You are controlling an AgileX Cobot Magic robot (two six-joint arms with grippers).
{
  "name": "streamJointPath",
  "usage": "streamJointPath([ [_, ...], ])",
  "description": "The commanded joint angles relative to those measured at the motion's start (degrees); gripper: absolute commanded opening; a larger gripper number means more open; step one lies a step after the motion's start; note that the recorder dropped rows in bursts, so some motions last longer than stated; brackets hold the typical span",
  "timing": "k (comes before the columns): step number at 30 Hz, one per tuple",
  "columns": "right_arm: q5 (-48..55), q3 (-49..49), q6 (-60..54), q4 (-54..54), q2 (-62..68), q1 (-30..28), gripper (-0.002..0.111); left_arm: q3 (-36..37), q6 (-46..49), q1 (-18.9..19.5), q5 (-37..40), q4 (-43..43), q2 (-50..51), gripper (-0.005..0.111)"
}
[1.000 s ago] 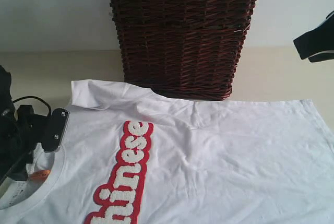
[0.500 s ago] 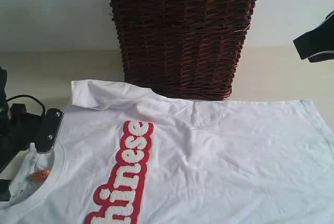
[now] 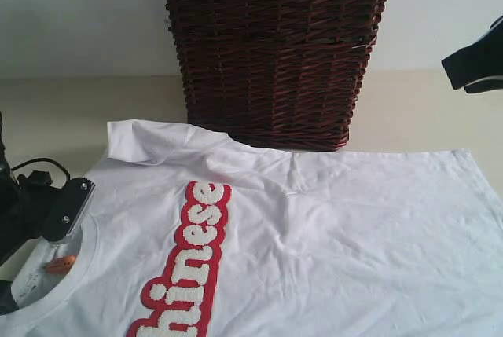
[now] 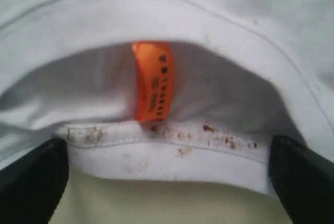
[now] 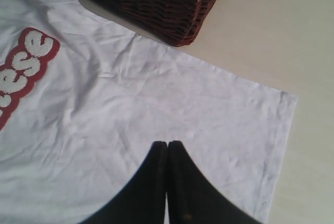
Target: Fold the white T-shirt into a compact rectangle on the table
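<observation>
Beige table (image 3: 47, 109), collar (image 4: 167, 151) of white T-shirt (image 3: 354, 227) between spread left fingers (image 4: 31, 182), right fingers (image 5: 156, 182) closed

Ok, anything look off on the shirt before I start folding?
Yes: brownish specks dot the inner neck seam of the shirt beside the orange label, like stains. Also, the far sleeve lies rumpled near the basket.

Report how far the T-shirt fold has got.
Done: the white T-shirt lies spread on the table, lettering up; no fold shows. In hand: the left gripper is at the collar, jaws open either side of its edge by the orange label. The right gripper hangs above the hem end, jaws shut, empty. Left: every fold into the rectangle.
</observation>
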Motion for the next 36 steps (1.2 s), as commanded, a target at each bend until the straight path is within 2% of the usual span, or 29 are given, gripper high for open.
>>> streamJointPath([
  [1,-0.77,0.19,-0.41,-0.01,-0.32,0.04,0.000,-0.07,3.47,0.57,-3.98,-4.20,0.37,0.105],
  [12,-0.77,0.19,-0.41,-0.01,-0.32,0.04,0.000,-0.07,4.19,0.57,-5.49,-4.83,0.89,0.105],
  [23,-0.65,0.19,-0.84,-0.01,-0.32,0.04,0.000,-0.07,2.53,0.57,-3.96,-4.10,3.73,0.105],
  [26,-0.65,0.19,-1.11,0.12,-0.32,0.04,0.000,-0.07,2.53,0.57,-1.32,-3.98,3.73,0.105],
  [29,-0.65,0.19,-1.57,0.39,-0.32,0.04,0.000,-0.07,2.43,0.57,0.61,-1.03,3.36,0.105],
  [36,-0.65,0.19,-1.57,0.39,-0.32,0.04,0.000,-0.07,2.30,0.57,-1.02,0.05,1.57,0.105],
])
